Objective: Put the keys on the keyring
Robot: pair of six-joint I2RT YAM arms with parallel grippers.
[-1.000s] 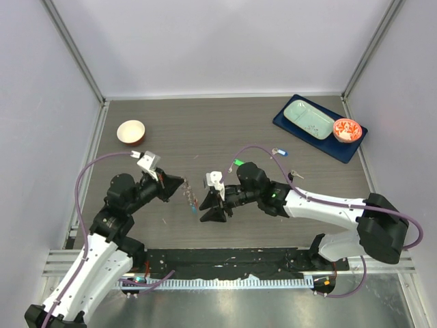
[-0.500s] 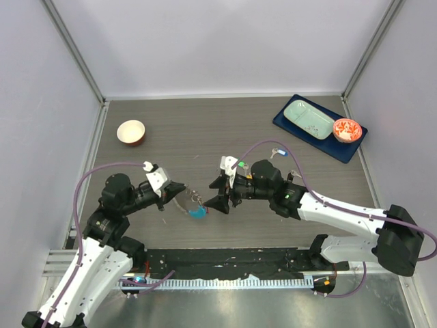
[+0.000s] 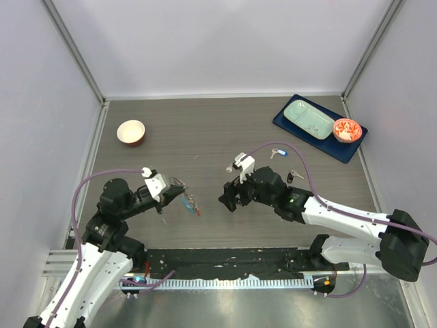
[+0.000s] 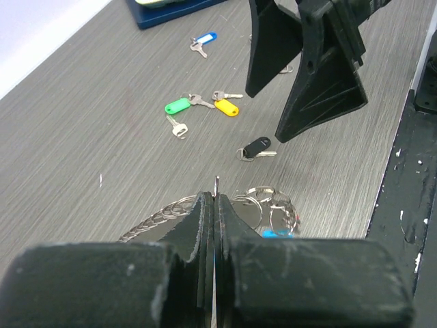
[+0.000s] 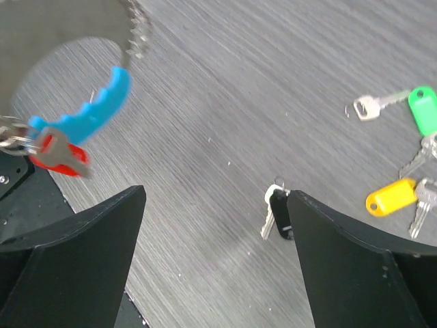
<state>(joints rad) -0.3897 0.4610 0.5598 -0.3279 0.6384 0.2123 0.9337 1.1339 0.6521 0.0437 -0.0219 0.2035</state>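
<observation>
In the left wrist view, the left gripper's pressed-together fingers hide the near part of the keyring, leaving a sliver of its blue strap. In the right wrist view the keyring is blurred, its chain cut off at the top edge, and some loose keys run off the right edge.

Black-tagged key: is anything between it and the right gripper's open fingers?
Nothing visible does. The black-tagged key lies on the table just ahead of the open right gripper, beside one finger. The other keys lie apart; the keyring is off to the side, held by the left gripper.
</observation>
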